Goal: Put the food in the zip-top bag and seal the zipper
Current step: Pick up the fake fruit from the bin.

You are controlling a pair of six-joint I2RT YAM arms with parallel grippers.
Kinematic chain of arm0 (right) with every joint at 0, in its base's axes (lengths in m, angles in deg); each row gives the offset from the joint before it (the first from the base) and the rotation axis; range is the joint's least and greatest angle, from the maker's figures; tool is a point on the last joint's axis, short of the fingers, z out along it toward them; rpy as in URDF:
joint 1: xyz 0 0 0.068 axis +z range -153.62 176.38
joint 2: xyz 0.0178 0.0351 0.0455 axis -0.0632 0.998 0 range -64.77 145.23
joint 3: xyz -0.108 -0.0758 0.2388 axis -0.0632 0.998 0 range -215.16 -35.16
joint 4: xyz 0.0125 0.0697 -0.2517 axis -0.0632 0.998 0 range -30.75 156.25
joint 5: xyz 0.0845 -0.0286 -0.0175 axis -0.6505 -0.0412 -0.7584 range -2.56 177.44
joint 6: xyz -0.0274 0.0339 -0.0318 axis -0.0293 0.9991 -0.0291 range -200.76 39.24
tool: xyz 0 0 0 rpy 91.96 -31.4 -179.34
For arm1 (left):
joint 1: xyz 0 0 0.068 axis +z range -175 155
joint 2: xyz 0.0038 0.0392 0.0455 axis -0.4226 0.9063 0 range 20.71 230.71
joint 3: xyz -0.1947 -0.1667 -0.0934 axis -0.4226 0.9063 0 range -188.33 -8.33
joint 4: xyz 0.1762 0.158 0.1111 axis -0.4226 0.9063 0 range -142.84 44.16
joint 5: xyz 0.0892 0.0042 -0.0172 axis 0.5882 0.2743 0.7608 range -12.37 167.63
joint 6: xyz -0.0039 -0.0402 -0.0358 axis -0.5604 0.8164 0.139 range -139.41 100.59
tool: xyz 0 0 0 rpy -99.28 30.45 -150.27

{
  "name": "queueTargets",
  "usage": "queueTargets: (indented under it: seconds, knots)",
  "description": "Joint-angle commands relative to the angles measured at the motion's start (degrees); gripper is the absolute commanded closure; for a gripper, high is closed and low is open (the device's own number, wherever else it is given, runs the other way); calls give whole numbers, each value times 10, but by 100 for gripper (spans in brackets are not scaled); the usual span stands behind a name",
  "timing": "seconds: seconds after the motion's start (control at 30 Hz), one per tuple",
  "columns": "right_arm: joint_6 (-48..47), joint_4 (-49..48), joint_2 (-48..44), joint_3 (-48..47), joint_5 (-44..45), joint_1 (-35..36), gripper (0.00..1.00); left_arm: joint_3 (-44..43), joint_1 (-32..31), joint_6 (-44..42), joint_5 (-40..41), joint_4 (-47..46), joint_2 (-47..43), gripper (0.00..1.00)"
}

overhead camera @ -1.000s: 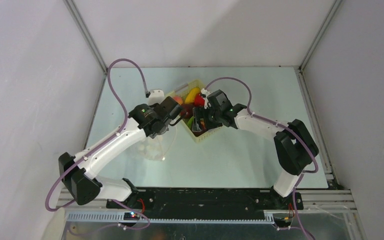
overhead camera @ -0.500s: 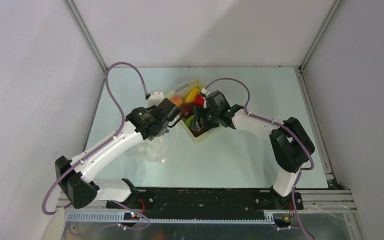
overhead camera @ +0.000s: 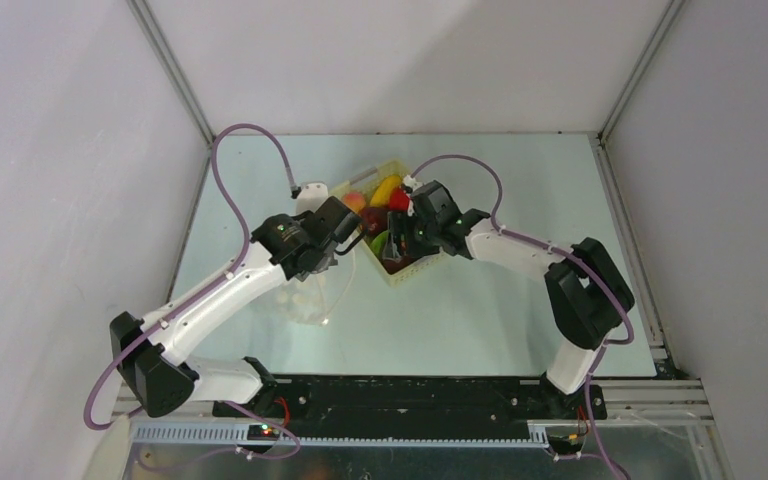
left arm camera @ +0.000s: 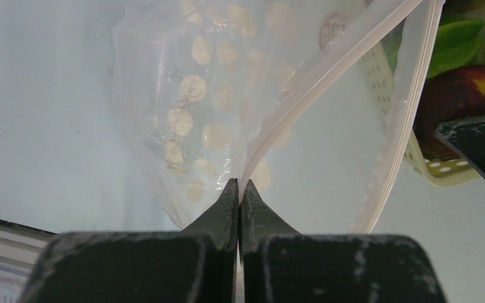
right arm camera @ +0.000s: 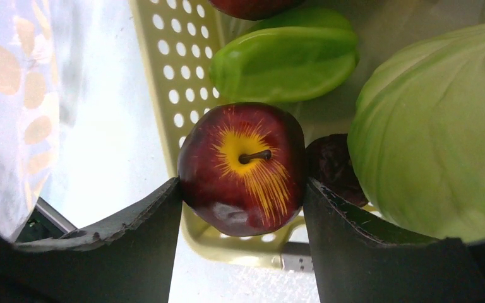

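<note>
Right now we are pinching the rim of the zip-top bag (left arm camera: 208,113) with the left gripper (left arm camera: 239,186). Its jaws are pressed fully together on the plastic at their very tips. The zipper (left arm camera: 328,69) is running up and to the right from that pinch, and beyond it the mouth is gaping toward the basket (left arm camera: 442,173). With the right gripper (right arm camera: 243,183) we are holding the dark red apple (right arm camera: 243,164). The jaws are standing fairly wide, one finger against each flank, and the stem is facing the wrist. Just past the apple the basket wall is rising on the left, a green ridged piece (right arm camera: 284,53) is lying farther ahead, and the pale green round one (right arm camera: 429,126) is crowding the right finger's outer side. As we judge it, the step in hand is lifting this apple out. We are aiming for a straight rise until it clears the wall, so the right finger is not dragging its bulky neighbour along. Meanwhile we are wanting the left pinch firm and raised so the mouth is not sagging shut, and the apple let go only once it is well inside the opening.
</note>
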Motion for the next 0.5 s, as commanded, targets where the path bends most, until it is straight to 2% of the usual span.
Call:
queueTargets:
  seconds: [0.0, 0.23, 0.47]
  knots:
    - [1, 7, -67, -18, 21, 4, 63, -9, 4, -5, 5, -6, -16, 100]
    - [0, 5, -139, 6, 29, 4, 63, -15, 4, 4, -10, -23, -22, 100]
    - [20, -37, -242, 54, -34, 9, 64, -20, 4, 16, -40, -42, -28, 100]
